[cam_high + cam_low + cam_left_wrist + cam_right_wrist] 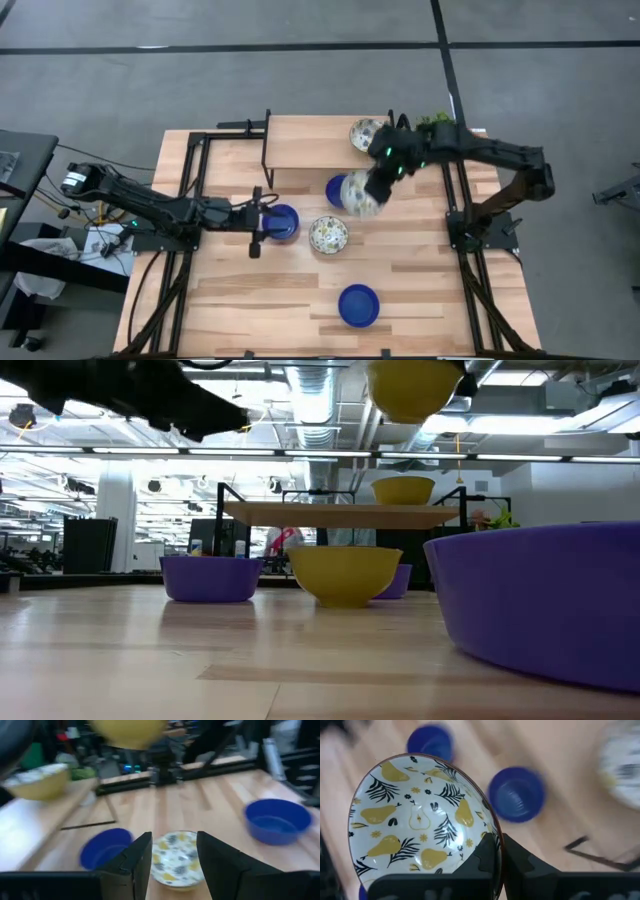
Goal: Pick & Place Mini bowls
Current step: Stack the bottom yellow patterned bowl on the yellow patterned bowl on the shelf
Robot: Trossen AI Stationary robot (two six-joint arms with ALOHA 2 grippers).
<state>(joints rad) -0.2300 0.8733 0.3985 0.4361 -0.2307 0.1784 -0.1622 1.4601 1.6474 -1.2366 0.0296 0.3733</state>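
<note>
With my right gripper clamped on the rim of a patterned bowl carried above the table near its far edge, I would lower it level and slowly (the left gripper, jaws apart, waits by a blue bowl).

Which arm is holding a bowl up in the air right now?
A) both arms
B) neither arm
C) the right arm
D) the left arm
C: the right gripper is clamped on the rim of a patterned bowl lifted above the table, while the left gripper hangs open and empty over a blue bowl on the wood.
</note>
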